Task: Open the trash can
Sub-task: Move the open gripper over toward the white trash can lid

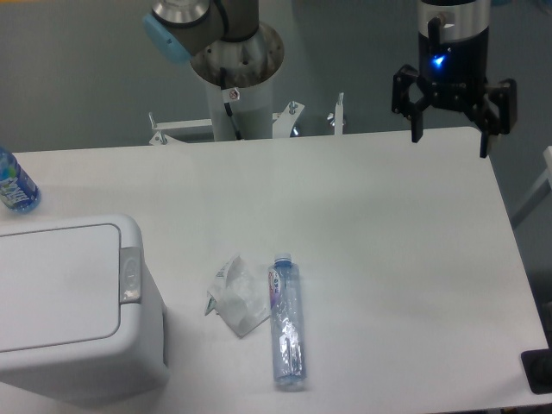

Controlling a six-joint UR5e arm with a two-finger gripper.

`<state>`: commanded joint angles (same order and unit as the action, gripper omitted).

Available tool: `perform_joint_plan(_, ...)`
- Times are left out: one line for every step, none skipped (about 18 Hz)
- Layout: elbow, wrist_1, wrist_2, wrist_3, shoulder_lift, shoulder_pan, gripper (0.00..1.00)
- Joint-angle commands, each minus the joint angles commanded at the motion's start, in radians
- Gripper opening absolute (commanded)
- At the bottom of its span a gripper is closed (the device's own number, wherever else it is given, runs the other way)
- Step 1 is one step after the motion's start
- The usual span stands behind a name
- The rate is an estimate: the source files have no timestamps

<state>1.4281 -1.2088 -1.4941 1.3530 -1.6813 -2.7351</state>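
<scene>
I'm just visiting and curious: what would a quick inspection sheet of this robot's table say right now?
Surface: white table, bare on its right half but for a small black object at the front corner.
Job's things: trash can at front left, lid flat and closed, grey push-button untouched.
Clutter: empty clear bottle lying down; crumpled wrapper beside it; blue-labelled bottle at left edge.
Grippers: gripper open, hovering over the far right edge, holding nothing.
Cables: a black one at the arm base.
Surroundings: arm base behind the table; grey floor.
</scene>
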Motion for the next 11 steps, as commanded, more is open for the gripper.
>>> perform_joint_plan(0.0,0.002,-0.003,0.002,0.0,0.0,1.0)
perform_joint_plan(-0.002,0.003,-0.005,0.002,-0.002,0.0,1.0)
perform_joint_plan(-0.003,0.003,-0.005,0.0,-0.003,0.002,1.0)
perform_joint_plan(-0.006,0.002,-0.005,-0.005,-0.006,0.002,1.0)
perform_joint_plan(-0.008,0.002,-0.005,-0.024,-0.008,0.003,1.0)
perform_joint_plan(-0.009,0.002,-0.002,-0.067,-0.008,0.003,1.0)
perform_joint_plan(-0.014,0.003,-0.002,-0.118,-0.012,0.009,1.0)
perform_joint_plan(-0.015,0.006,-0.002,-0.158,-0.018,0.026,1.0)
perform_joint_plan(-0.015,0.026,-0.005,-0.194,-0.023,0.044,1.0)
perform_joint_plan(-0.015,0.05,-0.005,-0.237,-0.029,0.057,1.0)
perform_joint_plan(-0.014,0.069,-0.006,-0.286,-0.034,0.064,1.0)
